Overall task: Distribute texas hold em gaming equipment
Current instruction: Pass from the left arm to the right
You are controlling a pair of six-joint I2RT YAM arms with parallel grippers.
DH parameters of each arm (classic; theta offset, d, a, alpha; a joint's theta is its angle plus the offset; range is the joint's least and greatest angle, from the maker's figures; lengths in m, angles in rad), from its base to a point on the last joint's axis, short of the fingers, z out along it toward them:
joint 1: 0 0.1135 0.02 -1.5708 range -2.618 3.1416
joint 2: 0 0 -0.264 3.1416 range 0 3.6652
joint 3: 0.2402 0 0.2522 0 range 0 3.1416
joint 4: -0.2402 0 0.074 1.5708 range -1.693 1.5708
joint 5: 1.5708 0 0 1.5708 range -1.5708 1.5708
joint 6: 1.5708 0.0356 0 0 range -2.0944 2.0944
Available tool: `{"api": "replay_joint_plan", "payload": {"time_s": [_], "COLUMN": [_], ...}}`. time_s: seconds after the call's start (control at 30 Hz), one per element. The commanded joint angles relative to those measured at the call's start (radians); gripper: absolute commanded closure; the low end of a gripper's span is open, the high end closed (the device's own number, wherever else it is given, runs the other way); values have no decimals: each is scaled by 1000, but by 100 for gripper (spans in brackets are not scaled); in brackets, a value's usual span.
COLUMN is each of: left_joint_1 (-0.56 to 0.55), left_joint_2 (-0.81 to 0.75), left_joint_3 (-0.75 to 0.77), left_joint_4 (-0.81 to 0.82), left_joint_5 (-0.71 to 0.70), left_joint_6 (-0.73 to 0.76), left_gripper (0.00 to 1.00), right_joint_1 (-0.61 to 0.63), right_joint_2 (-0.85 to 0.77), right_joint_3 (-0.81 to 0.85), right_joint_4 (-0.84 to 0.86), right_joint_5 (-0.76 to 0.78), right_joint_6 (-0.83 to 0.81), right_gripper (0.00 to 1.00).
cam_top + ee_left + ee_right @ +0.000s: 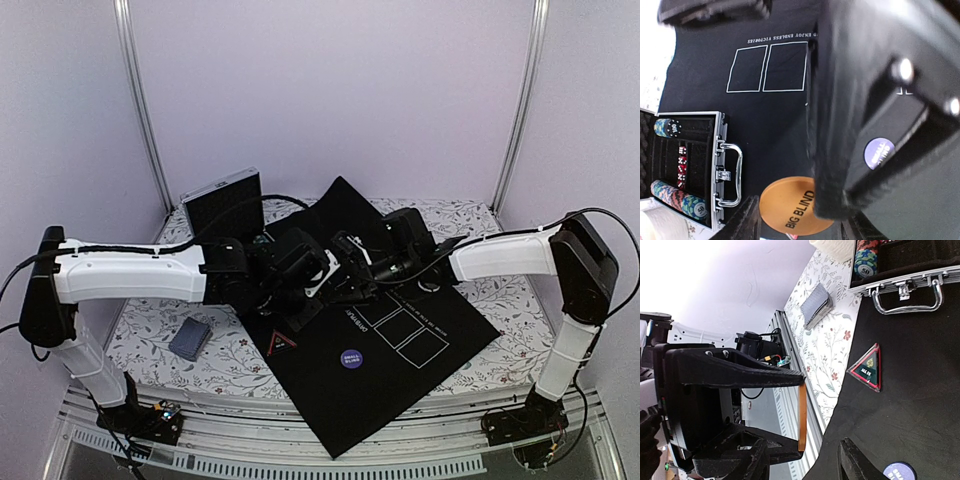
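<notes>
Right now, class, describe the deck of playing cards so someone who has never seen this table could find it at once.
Find the black mat on the flowered cloth. Off the mat's left edge, on the cloth, lies the deck of cards. Unlike the red-edged triangle and purple round button nearby, it is a grey-blue rectangle and sits off the mat.

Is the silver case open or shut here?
Open. The silver case shows its black lining, with chip rows and red dice exposed.
</notes>
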State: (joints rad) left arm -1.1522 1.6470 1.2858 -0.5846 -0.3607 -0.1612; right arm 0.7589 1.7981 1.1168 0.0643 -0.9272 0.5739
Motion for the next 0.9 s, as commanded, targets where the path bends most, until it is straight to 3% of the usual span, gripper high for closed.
{"api": "replay_joint_plan", "payload": {"time_s": [0.0,0.37,0.63,0.77,0.87], "left_joint_1": [-16,-16,-16,-17,-17], "left_joint_2": [10,19,13,3,2], "left_joint_3": [34,36,19,6,5], "left_joint_4": [23,25,25,25,24], "left_joint_5": [-24,-14,-14,-20,-6], "left_joint_6": [20,22,15,14,6], "left_gripper": [52,52,52,51,39], "right_joint_1": [13,27,27,25,13], "right_joint_2": [30,82,81,78,68], "right_joint_3": [12,40,43,39,40], "right_joint_4": [49,95,101,90,54], "right_joint_5": [-39,-82,-82,-73,-59], "right_joint_6": [16,47,49,42,18], "right_gripper": [54,70,97,97,98]}}
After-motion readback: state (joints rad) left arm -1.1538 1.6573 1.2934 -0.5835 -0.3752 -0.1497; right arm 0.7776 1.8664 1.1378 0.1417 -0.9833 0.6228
